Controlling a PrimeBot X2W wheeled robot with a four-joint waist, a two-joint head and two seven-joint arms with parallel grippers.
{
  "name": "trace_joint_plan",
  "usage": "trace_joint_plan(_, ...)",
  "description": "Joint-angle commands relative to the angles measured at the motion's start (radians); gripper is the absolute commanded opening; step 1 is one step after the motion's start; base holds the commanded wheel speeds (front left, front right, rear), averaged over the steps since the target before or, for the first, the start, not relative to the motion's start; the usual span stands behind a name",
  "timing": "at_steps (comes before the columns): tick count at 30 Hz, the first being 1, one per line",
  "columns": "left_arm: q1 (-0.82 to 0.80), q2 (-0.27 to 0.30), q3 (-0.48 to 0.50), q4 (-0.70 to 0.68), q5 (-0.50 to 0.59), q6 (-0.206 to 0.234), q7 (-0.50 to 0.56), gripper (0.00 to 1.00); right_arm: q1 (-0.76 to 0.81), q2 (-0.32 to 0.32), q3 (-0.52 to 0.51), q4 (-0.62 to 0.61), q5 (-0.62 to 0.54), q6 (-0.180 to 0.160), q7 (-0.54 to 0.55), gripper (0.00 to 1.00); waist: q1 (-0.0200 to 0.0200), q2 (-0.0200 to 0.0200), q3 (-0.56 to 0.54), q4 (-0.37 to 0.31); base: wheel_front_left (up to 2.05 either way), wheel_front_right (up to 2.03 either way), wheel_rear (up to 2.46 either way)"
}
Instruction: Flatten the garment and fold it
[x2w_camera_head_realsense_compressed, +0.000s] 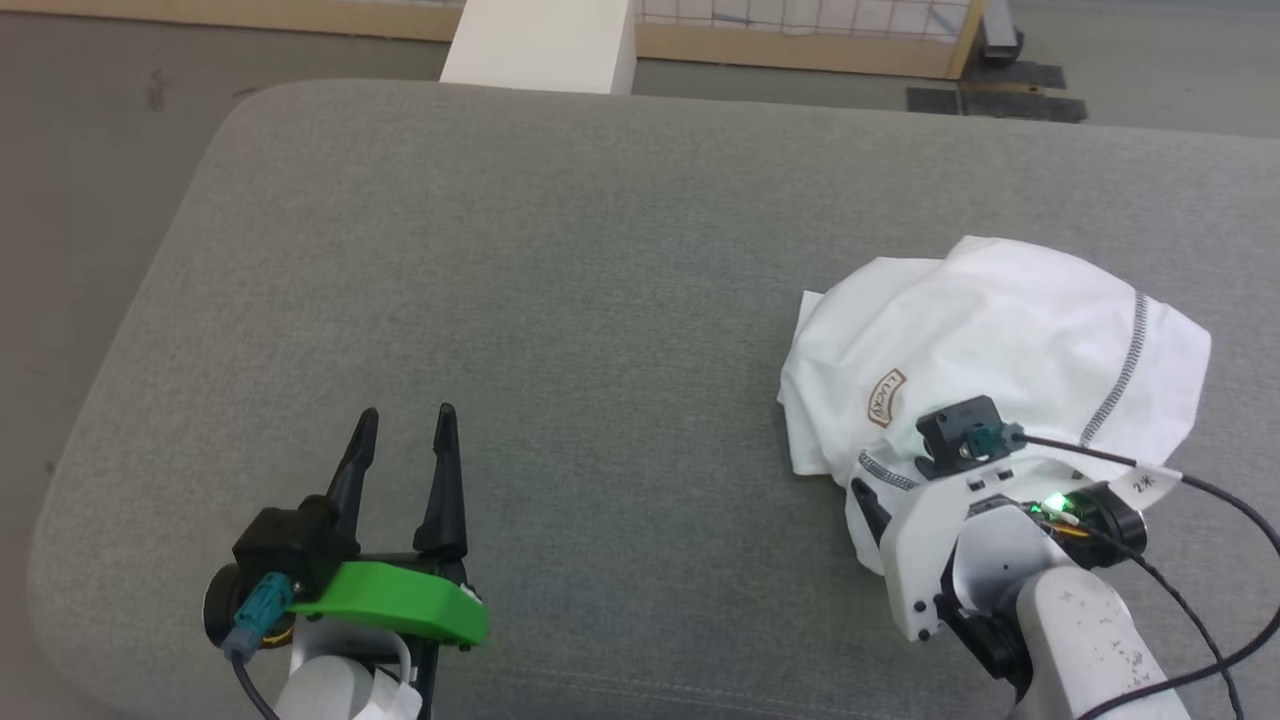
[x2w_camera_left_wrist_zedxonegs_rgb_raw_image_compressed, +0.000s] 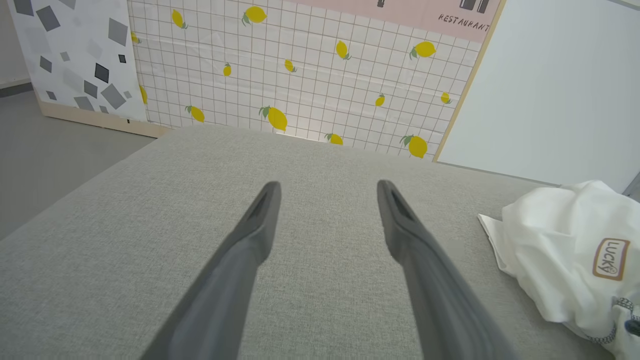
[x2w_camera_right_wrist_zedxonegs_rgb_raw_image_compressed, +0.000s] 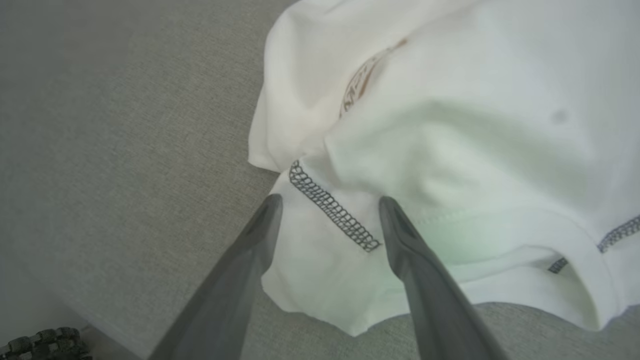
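The garment (x2w_camera_head_realsense_compressed: 990, 340) is a crumpled white T-shirt lying in a heap at the right of the grey padded surface (x2w_camera_head_realsense_compressed: 560, 250). Its brown-bordered "LUCKY" patch (x2w_camera_head_realsense_compressed: 886, 397) faces up, and grey stitched seams run across it. My right gripper (x2w_camera_head_realsense_compressed: 905, 475) is at the heap's near edge. In the right wrist view this gripper (x2w_camera_right_wrist_zedxonegs_rgb_raw_image_compressed: 327, 200) is open, its fingers straddling a fold with a grey seam (x2w_camera_right_wrist_zedxonegs_rgb_raw_image_compressed: 332, 207); I cannot tell whether they touch it. My left gripper (x2w_camera_head_realsense_compressed: 405, 418) stands open over bare surface at the lower left, well apart from the shirt (x2w_camera_left_wrist_zedxonegs_rgb_raw_image_compressed: 565, 250).
The surface's rounded left edge and far edge drop to a grey floor (x2w_camera_head_realsense_compressed: 90, 150). A rigid white box (x2w_camera_head_realsense_compressed: 545, 45) stands beyond the far edge. A lemon-patterned panel (x2w_camera_left_wrist_zedxonegs_rgb_raw_image_compressed: 300, 75) lies behind. A black cable (x2w_camera_head_realsense_compressed: 1200, 490) trails from my right wrist.
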Motion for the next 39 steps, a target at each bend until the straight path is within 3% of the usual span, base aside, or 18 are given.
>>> trace_joint_plan(1,-0.019,-0.007,0.004,0.008,0.008,-0.010,-0.004,1.00,-0.028,-0.001,0.006,0.007,-0.005,-0.002,0.001,0.00,0.0000,-0.0001,0.020,0.027,0.00,0.00,0.00)
trace_joint_plan(8,-0.027,-0.022,0.016,0.026,0.017,-0.025,-0.004,1.00,-0.096,-0.001,0.092,0.006,0.057,-0.002,-0.045,0.00,0.0000,-0.0001,0.026,0.051,0.00,0.00,0.00)
trace_joint_plan(14,-0.040,-0.029,0.020,0.030,0.025,-0.034,-0.004,1.00,-0.244,-0.001,0.297,0.006,0.134,-0.002,-0.116,0.00,0.0000,-0.0001,0.036,0.066,0.00,0.00,0.00)
trace_joint_plan(20,-0.054,-0.033,0.013,0.034,0.028,-0.040,-0.004,1.00,-0.366,-0.001,0.523,0.083,0.273,-0.002,-0.165,0.00,0.0000,-0.0001,0.054,0.088,0.00,0.00,0.00)
trace_joint_plan(21,-0.056,-0.034,0.011,0.036,0.027,-0.041,-0.004,1.00,-0.381,-0.001,0.558,0.107,0.295,-0.002,-0.169,0.38,0.0000,-0.0001,0.057,0.091,0.00,0.00,0.00)
trace_joint_plan(22,-0.057,-0.034,0.009,0.038,0.027,-0.042,-0.004,1.00,-0.388,-0.001,0.580,0.131,0.317,-0.002,-0.162,0.96,0.0000,-0.0001,0.058,0.094,0.00,0.00,0.00)
trace_joint_plan(26,-0.059,-0.035,0.007,0.043,0.025,-0.043,-0.004,1.00,-0.398,-0.001,0.610,0.179,0.393,-0.002,-0.178,1.00,0.0000,-0.0001,0.055,0.094,0.00,0.00,0.00)
trace_joint_plan(30,-0.041,-0.035,0.020,0.044,0.026,-0.040,-0.004,1.00,-0.363,-0.001,0.538,0.140,0.431,-0.002,-0.284,1.00,0.0000,-0.0001,0.030,0.074,0.00,0.00,0.00)
trace_joint_plan(35,-0.014,-0.036,0.044,0.032,0.035,-0.038,-0.004,1.00,-0.219,-0.010,0.280,-0.001,0.348,-0.002,-0.433,1.00,0.0000,-0.0001,-0.007,0.037,0.00,0.00,0.00)
trace_joint_plan(39,-0.002,-0.036,0.055,0.024,0.043,-0.042,-0.004,1.00,-0.035,-0.015,0.032,-0.123,0.206,-0.002,-0.403,1.00,0.0000,-0.0001,-0.024,0.015,0.00,0.00,0.00)
